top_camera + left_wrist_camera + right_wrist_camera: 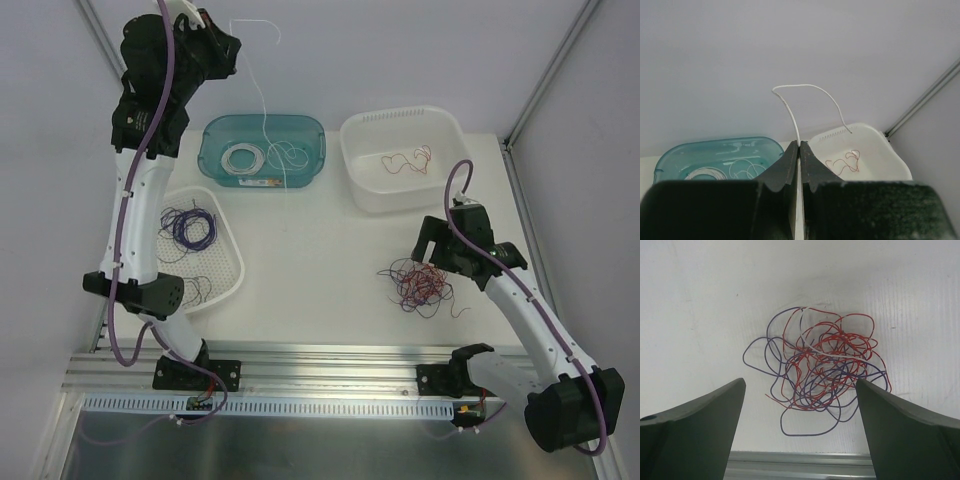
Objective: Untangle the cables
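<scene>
A clump of red, purple and white cables (418, 285) lies on the table at the right; it fills the right wrist view (820, 370). My right gripper (800, 385) is open, hanging just above the clump. My left gripper (215, 25) is raised high at the back left, shut on a white wire (795, 120). That wire (260, 90) hangs down past the teal bin (215, 165), which holds coiled white wires. In the left wrist view the wire arcs up out of the shut fingertips (790, 155).
A white tub (360, 190) at the back right holds a red wire (410, 160). A white rectangular tray (235, 270) at the left holds purple wires (188, 228). An aluminium rail (330, 360) runs along the table's near edge.
</scene>
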